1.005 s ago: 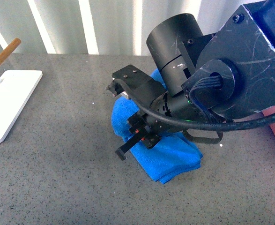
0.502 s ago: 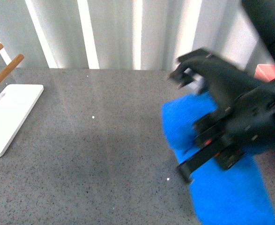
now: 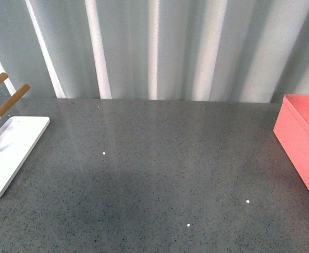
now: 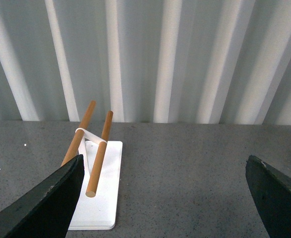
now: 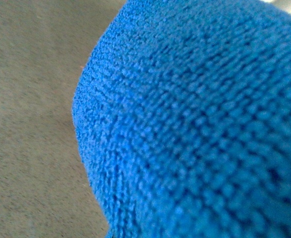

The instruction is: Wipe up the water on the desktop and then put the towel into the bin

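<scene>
The desktop (image 3: 154,179) spreads wide, open grey surface between rack and bin, reaching back to the ribbed pale wall (image 3: 154,47) at its far edge. The bin (image 3: 301,142) stands at the right, long axis running near to far, its right side and near end cut off. The white rack (image 3: 12,142) sits at the left, also cropped, wooden rods (image 3: 11,99) slanting upward. The towel (image 5: 200,129) fills the right wrist view, blurred and close to the lens; its long axis and place in the scene cannot be made out. The left gripper (image 4: 164,158) hangs above the desktop, fingers wide apart. The right claw shows nowhere, but it holds the towel.
</scene>
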Controlling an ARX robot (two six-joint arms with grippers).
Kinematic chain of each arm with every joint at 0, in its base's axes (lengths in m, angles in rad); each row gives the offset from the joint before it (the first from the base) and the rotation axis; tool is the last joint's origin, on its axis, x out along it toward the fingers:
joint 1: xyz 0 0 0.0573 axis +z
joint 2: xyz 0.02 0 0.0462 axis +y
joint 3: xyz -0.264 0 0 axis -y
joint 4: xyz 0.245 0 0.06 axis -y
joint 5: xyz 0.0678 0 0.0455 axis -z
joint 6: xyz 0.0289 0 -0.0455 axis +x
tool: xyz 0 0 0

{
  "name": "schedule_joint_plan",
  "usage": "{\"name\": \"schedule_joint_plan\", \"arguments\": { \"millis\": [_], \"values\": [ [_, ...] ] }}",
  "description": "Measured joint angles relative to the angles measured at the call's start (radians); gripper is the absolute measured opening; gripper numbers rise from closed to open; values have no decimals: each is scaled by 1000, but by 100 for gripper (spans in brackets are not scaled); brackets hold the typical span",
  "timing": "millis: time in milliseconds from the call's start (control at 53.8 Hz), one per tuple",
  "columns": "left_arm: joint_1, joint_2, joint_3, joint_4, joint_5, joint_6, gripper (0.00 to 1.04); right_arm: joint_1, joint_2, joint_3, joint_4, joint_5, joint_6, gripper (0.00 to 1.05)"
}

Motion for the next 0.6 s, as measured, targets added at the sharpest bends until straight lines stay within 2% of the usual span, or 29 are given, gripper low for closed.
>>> {"name": "schedule_joint_plan", "arguments": {
  "millis": [112,242,391,595],
  "values": [
    [0,0,0,0,0,0,98,-75,21,17,-56,55,-56,4],
    [0,0,0,0,0,0,98,-159,84,42,-74,61,-132,4],
    [0,0,0,0,0,0,98,-203,133,69,-63,50,-165,4],
    [0,0,0,0,0,0,98,-215,189,116,-56,22,-162,4]
  ]
}}
